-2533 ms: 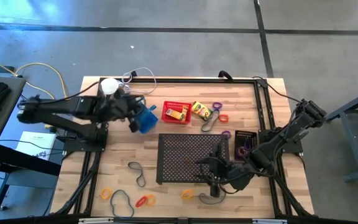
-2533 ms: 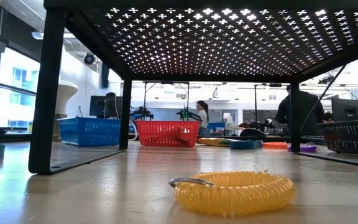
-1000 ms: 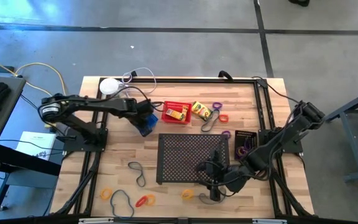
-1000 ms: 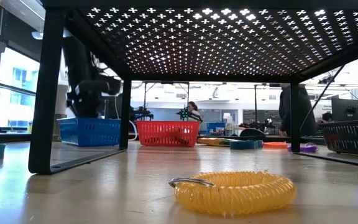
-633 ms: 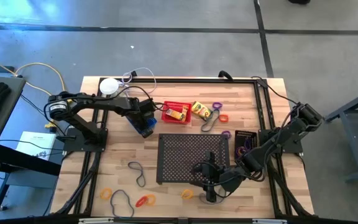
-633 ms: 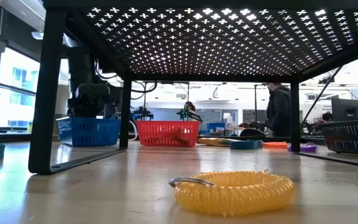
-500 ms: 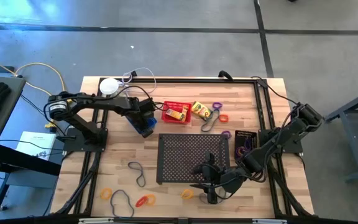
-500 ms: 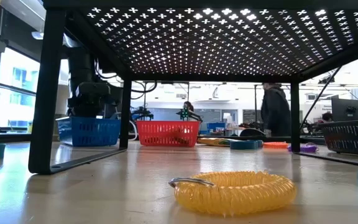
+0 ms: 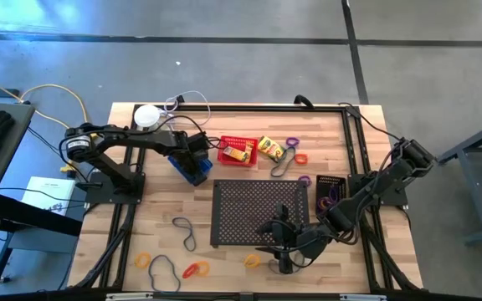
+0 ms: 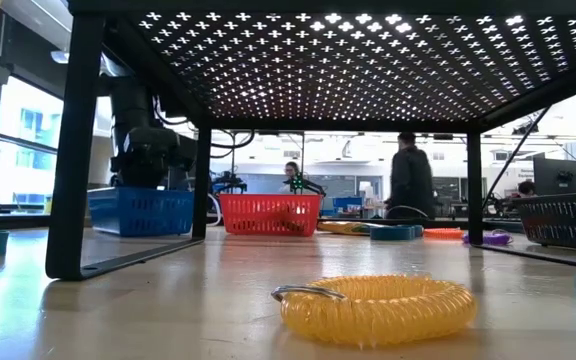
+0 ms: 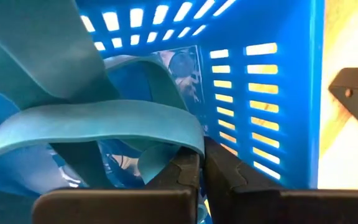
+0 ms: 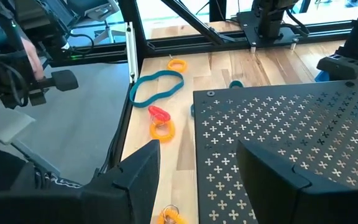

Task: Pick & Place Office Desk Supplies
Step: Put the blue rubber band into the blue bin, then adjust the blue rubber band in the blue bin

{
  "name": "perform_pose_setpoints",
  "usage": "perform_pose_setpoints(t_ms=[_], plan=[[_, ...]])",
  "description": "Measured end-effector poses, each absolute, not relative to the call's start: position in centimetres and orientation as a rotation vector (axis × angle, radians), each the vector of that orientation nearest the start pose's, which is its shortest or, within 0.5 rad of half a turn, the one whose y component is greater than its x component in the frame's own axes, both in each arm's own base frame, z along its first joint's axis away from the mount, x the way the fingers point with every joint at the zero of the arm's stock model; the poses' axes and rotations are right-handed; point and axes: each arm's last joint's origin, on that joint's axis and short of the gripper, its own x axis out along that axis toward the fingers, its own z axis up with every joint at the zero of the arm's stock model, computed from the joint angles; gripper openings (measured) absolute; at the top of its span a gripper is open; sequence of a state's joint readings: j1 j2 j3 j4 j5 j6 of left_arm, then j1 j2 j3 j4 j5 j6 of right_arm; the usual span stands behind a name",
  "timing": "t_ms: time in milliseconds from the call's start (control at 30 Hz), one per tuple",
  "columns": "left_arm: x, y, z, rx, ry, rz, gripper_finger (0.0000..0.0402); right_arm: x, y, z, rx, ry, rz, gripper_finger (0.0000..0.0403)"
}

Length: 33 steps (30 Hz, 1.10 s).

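Overhead and table-level views of the desk-supply workspace. Nearest the front edge of the table (image 9: 141, 209) lie loose rubber-band loops: a yellow coiled loop (image 10: 373, 308) in the foreground of the low view, seen from above just off the middle of the front edge of the black perforated tray (image 9: 258, 213), with a red-and-orange pair of loops (image 9: 195, 269), a dark loop (image 9: 164, 272) and an orange loop (image 9: 143, 261) farther to the left. The right gripper (image 9: 281, 249) hangs over the tray's front edge, its fingers (image 12: 135, 177) spread apart and holding nothing; the wrist view looks past them toward the tray and a teal loop (image 12: 156, 87) on the table to its left. A black mesh basket (image 9: 330, 191) sits just beside the tray's right side, with purple loops inside. Behind the tray stand the red mesh basket (image 9: 238, 151), holding one yellow crayon box (image 9: 236, 153), and a second yellow crayon box (image 9: 270, 148) on the table just to its right, with purple and orange loops (image 9: 296, 150) beyond it. To the left of the red basket, the left gripper (image 9: 192, 155) reaches into the tilted blue mesh basket (image 9: 189, 167), its fingers (image 11: 185, 174) clenched on a teal loop inside (image 11: 104, 118). A white round disc (image 9: 146, 115) lies at the rear left. In the room behind, a person (image 10: 408, 185) stands.
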<state>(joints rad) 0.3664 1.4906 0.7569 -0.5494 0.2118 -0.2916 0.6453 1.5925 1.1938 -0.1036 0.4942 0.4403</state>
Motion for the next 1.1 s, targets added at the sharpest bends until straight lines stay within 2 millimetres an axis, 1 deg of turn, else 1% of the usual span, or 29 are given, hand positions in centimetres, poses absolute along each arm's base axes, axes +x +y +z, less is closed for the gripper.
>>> perform_pose_setpoints(t_ms=[133, 300, 400, 500, 833, 1100], plan=[[23.5, 8.0, 15.5, -0.603, 1.219, 0.314, 0.0018, 29.3, 20.3, 28.3, 0.161, 0.445, 0.052, 0.0200], [23.4, 7.5, 15.8, -0.576, 1.224, 0.336, 0.0061, 29.3, 20.3, 28.3, 0.160, 0.445, 0.052, 0.0200], [23.3, 7.4, 16.4, -0.571, 1.202, 0.331, 0.0084, 29.3, 20.3, 28.3, 0.159, 0.446, 0.051, 0.0200], [22.9, 7.3, 17.1, -0.568, 1.184, 0.330, 0.0097, 29.3, 20.3, 28.3, 0.159, 0.447, 0.051, 0.0200], [21.2, 6.7, 18.9, -0.576, 1.196, 0.340, 0.0101, 29.3, 20.3, 28.3, 0.158, 0.448, 0.051, 0.0200], [20.3, 6.4, 20.4, -0.594, 1.141, 0.352, 0.0101, 29.3, 20.3, 28.3, 0.158, 0.448, 0.051, 0.0200]])
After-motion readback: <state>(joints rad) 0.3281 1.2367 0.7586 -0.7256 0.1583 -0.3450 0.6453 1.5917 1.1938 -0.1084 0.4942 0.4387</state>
